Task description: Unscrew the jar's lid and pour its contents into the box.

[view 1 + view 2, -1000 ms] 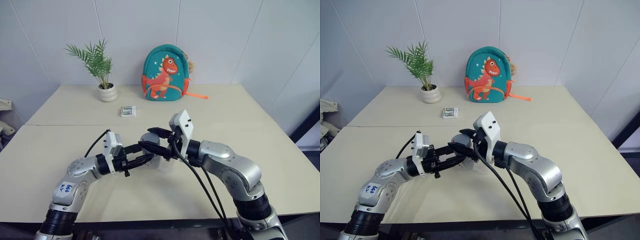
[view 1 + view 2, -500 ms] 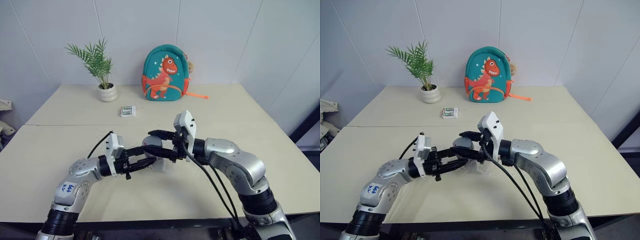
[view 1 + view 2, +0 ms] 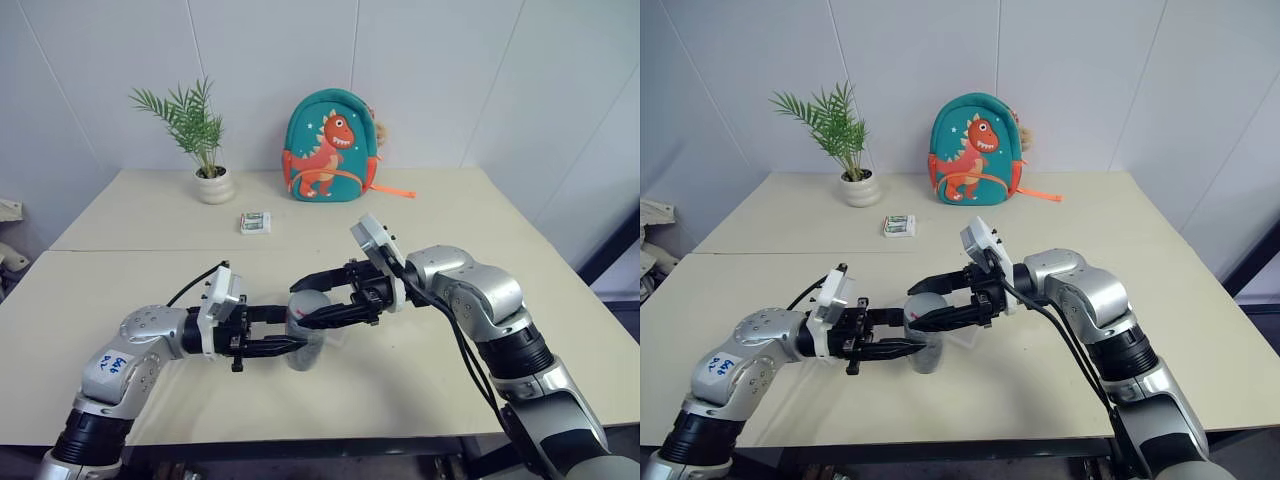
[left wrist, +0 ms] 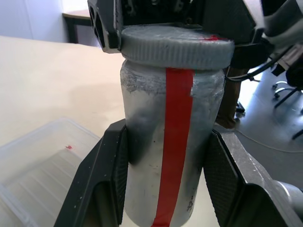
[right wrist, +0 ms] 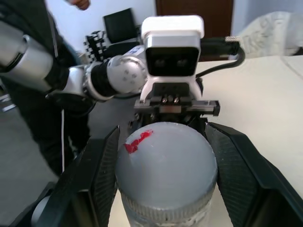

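My left gripper [image 3: 285, 340] is clamped on the body of the jar [image 4: 165, 151], holding it upright above the table [image 3: 480, 230], and my right gripper [image 3: 312, 305] is closed around the lid [image 5: 165, 165], which sits on the jar's top. I see the box [image 4: 33, 165] just beside the jar, lying on the table.

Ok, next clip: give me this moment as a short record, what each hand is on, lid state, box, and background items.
left hand: shut on the jar, upright, red stripe on its side
right hand: shut on the lid
lid state: still seated on the jar
box: clear, on the table beside the jar
contents: cannot tell
background: plant pot, dinosaur backpack, small packet
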